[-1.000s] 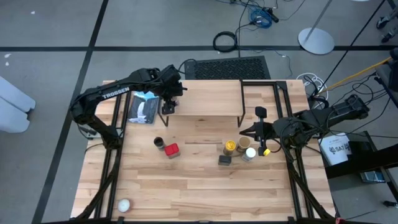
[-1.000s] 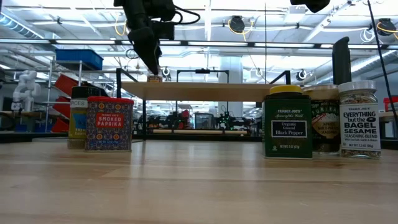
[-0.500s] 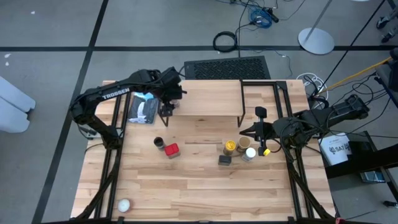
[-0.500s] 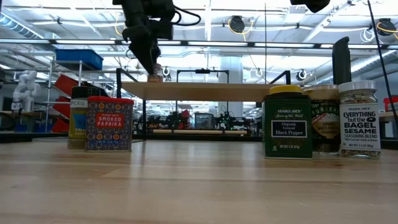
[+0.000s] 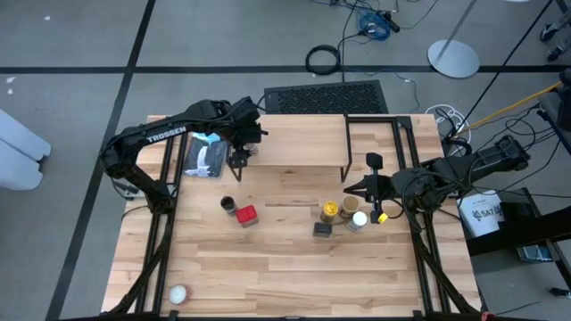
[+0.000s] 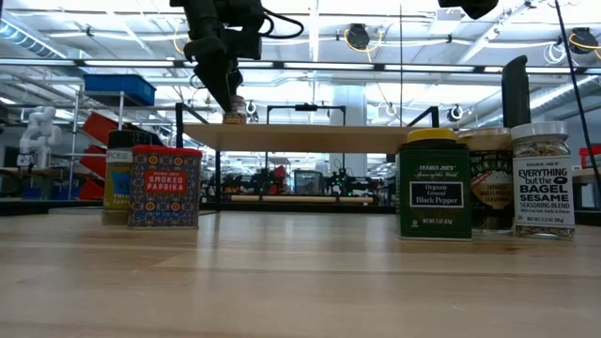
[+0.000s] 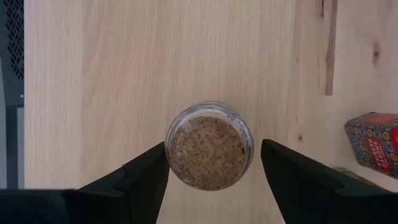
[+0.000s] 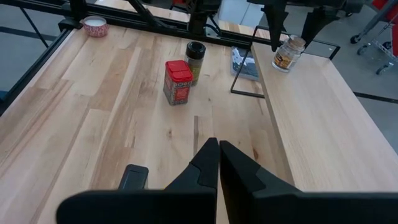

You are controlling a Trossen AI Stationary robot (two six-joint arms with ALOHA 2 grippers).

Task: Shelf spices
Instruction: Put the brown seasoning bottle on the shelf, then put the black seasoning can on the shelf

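Observation:
A tan cork-lidded jar [image 7: 209,145] stands upright on the left end of the shelf [image 5: 294,152], a light wood plank on thin black legs. My left gripper [image 7: 213,163] is open above it, pointing down, one finger on each side of the jar [image 8: 287,53]. On the table stand the red tin [image 5: 246,215] and a dark-lidded jar [image 5: 227,204]. To their right are a yellow-lidded container [image 5: 330,209], a white-lidded jar [image 5: 358,219], another jar [image 5: 350,204] and a black tin [image 5: 322,229]. My right gripper [image 8: 219,151] is shut and held above the table beside that group. My left gripper comes at the jar from above, pointing down. One finger [image 7: 149,171] lies right against the jar's rim [image 7: 169,146]; whether it touches I cannot tell. The other finger [image 7: 283,168] stands clear of it. The jar rests upright on the shelf plank.
A flat blue-and-black package [image 5: 205,153] lies left of the shelf. A small, short round white container [image 5: 177,293] sits near the table's near left corner. A black metal frame [image 5: 379,120] stands at the table's far right. Bare tabletop stretches along the near edge.
My left gripper has shifted slightly over the shelf's left end, and in the low view more of the jar now shows beneath its fingers. The jar stays standing on the plank.

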